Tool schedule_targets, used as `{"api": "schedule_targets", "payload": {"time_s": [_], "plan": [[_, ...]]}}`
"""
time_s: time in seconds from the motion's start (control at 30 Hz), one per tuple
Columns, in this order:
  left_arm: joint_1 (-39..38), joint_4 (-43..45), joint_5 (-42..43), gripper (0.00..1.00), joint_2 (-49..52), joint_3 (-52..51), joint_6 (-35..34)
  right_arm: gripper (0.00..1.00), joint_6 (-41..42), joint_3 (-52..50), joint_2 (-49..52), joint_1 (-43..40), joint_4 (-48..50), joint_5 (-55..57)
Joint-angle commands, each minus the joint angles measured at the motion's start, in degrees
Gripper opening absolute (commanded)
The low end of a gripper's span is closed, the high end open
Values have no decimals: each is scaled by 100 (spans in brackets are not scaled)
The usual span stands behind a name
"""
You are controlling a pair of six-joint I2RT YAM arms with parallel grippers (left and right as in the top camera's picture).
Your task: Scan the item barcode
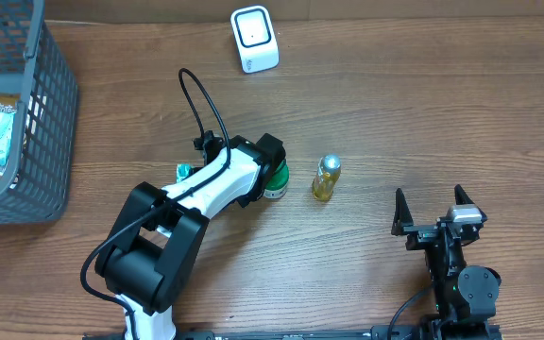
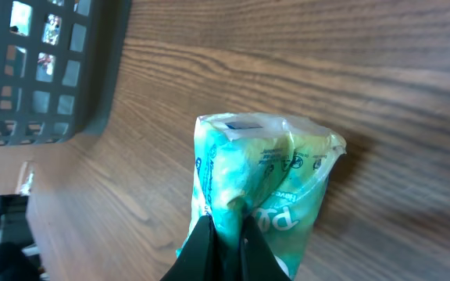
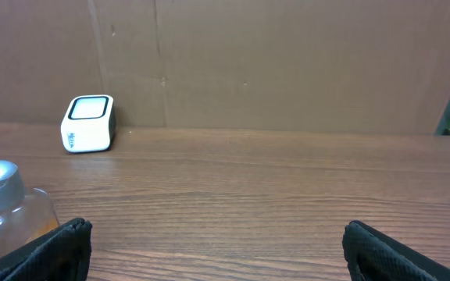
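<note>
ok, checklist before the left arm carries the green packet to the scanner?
1. Grip: left gripper shut on the green packet, pinching its lower end. ok.
2. Barcode side: no barcode can be made out in the left wrist view. cannot tell.
3. Scanner: upright at the far side of the table, nothing in front of it. ok.
4. Bottle: stands to the right of the packet, apart from it and off the line to the scanner. ok.
5. Right gripper: open, empty, parked near the table's front edge. ok.
6. Basket: far left, out of the way. ok.
</note>
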Motion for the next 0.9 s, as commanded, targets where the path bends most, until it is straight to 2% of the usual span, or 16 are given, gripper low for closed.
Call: {"api": "schedule_targets", "payload": {"time_s": [0.0, 0.3, 0.6, 0.87], "plan": [[15, 181, 186, 4, 4, -46, 31, 100, -4, -61, -9, 0, 31, -33], [15, 629, 417, 4, 31, -57, 575, 100, -4, -61, -9, 0, 31, -33], [15, 702, 415, 5, 136, -57, 1224, 100, -4, -61, -9, 0, 31, -33], [15, 704, 516, 4, 151, -57, 1497, 100, -4, -61, -9, 0, 31, -33]]}}
